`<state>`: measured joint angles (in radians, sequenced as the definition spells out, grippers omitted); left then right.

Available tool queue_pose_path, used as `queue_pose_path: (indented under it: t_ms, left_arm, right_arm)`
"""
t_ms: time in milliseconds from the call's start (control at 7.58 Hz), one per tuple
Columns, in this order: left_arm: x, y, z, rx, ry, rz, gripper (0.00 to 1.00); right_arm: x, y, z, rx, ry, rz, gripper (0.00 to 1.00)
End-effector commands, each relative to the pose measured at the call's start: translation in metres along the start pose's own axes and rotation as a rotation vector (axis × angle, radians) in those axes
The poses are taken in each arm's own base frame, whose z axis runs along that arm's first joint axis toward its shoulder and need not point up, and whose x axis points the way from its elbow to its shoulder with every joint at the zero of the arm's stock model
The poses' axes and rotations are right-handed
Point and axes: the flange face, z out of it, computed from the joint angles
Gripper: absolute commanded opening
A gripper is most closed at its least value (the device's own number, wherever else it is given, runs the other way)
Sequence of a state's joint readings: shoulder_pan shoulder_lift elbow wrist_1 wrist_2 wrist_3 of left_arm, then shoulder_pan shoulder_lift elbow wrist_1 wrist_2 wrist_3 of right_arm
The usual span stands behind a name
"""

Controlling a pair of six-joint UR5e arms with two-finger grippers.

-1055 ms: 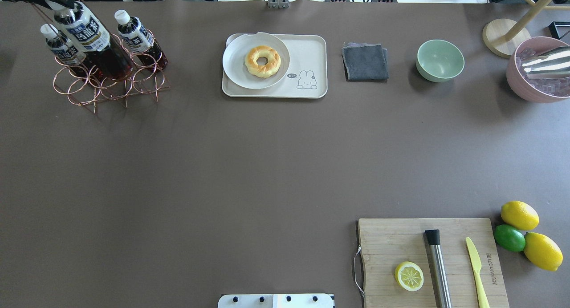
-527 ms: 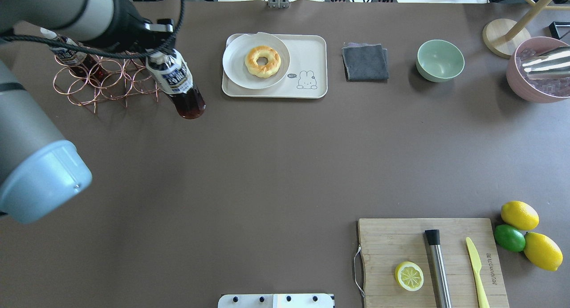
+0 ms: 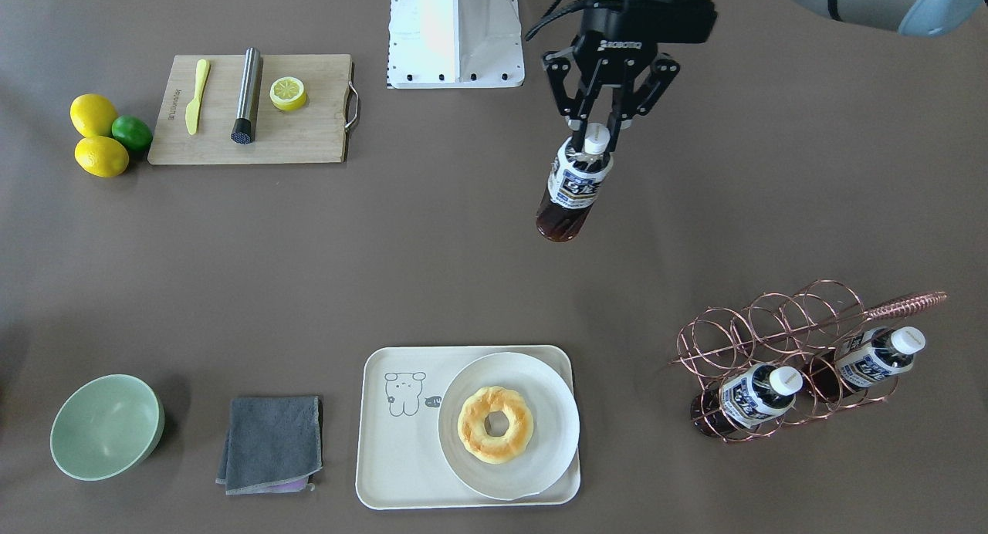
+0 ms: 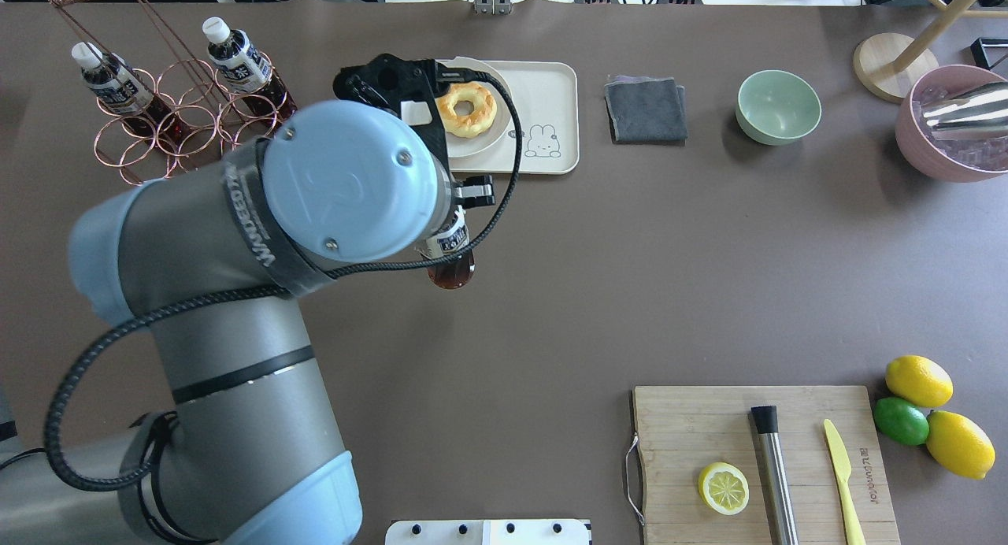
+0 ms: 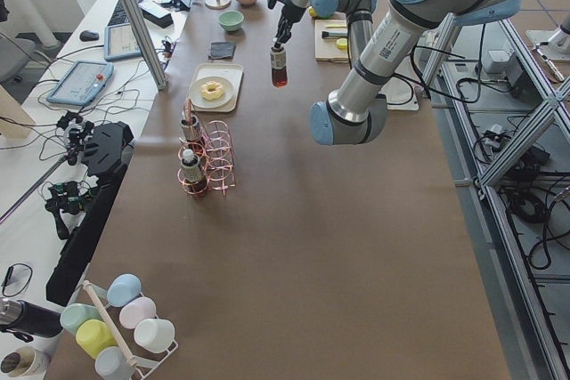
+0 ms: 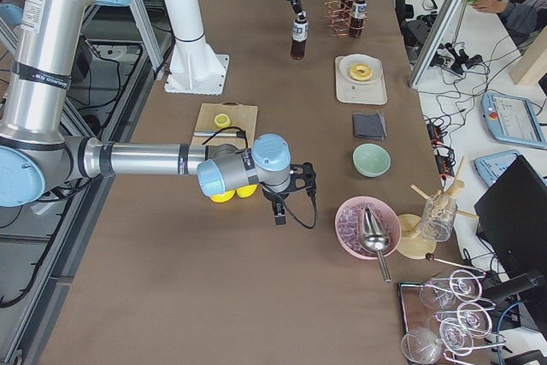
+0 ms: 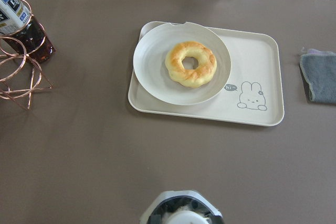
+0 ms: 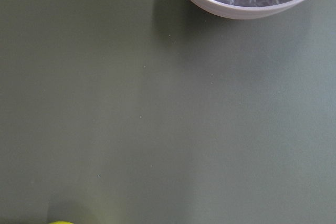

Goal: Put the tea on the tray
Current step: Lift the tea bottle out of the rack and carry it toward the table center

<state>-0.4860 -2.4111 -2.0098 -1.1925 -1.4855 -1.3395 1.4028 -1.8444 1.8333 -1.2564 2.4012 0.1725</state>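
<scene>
My left gripper is shut on the white cap and neck of a tea bottle, which hangs tilted above the bare table. In the overhead view the bottle sits nearer the robot than the cream tray, clear of its edge. The tray has a plate with a doughnut on one half; the half with the cartoon is bare. Two other tea bottles stand in the copper wire rack. My right gripper shows in the exterior right view, near the lemons; I cannot tell whether it is open.
A grey cloth and a green bowl lie beside the tray. A wooden cutting board holds a knife, a metal rod and a half lemon. A pink bowl of ice stands at the far right.
My left arm has carried the tea bottle away from the wire rack, to the right and toward the robot. Two bottles stay in the rack.
</scene>
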Motion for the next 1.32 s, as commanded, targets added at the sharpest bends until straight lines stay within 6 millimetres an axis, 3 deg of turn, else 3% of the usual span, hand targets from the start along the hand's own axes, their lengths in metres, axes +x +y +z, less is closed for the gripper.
queue_pose_path:
  t_ms: [0, 659, 1187]
  left_arm:
    - [0.027, 0.051, 0.015, 0.0, -0.017, 0.02, 0.0]
    - [0.041, 0.09, 0.028, -0.011, -0.032, 0.058, 0.0]
    - [0.045, 0.101, 0.028, -0.009, -0.026, 0.058, 0.0]
  right_arm:
    - [-0.007, -0.006, -0.001, 0.007, -0.004, -0.005, 1.0]
    - [-0.007, -0.005, 0.0, 0.0, -0.022, -0.002, 1.0]
    - [-0.006, -0.004, 0.001, -0.002, -0.023, -0.001, 1.0]
